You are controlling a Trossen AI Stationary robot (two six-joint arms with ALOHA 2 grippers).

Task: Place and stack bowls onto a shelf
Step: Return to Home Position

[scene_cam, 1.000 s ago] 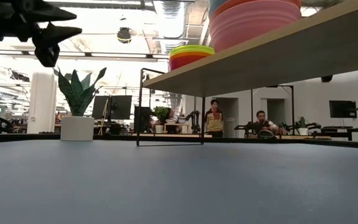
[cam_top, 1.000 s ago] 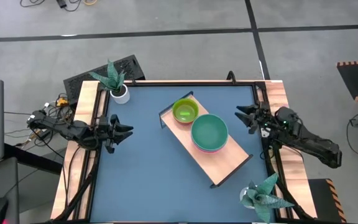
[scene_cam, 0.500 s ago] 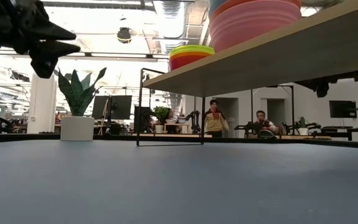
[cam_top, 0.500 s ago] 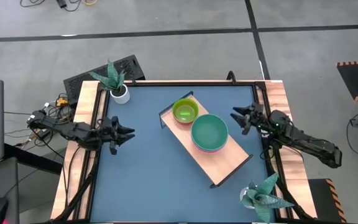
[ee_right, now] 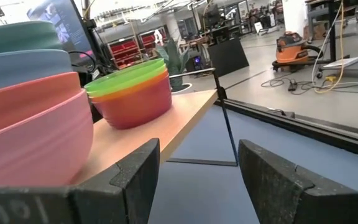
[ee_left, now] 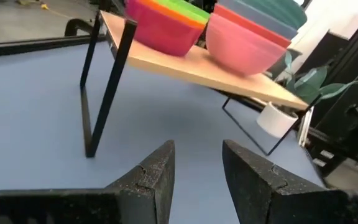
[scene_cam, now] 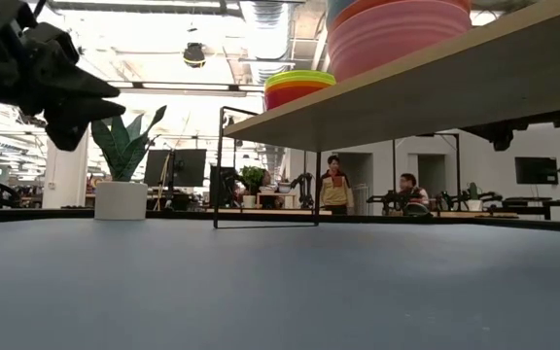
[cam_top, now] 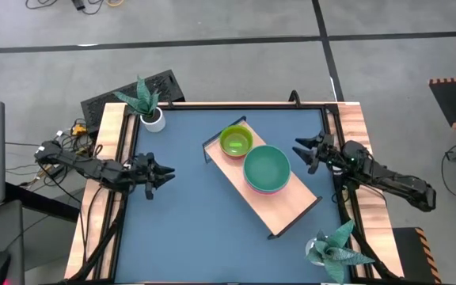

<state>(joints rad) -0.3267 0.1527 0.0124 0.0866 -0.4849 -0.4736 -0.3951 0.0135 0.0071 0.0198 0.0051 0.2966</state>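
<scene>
Left tool: you moved it slightly inward at the table's left edge; its fingers were spread, holding nothing.
Right tool: it hardly shifted, near the shelf; spread, holding nothing.
Bowls: both stacks stayed on the shelf.

The shelf slants across the frame's middle. Two stacks of bowls fill its upper half, and its lower right end is bare. The blue tabletop at lower left lies open before my left gripper. A potted plant blocks the upper left corner and a second plant blocks the lower right. My right gripper has only a narrow gap to the larger stack.
</scene>
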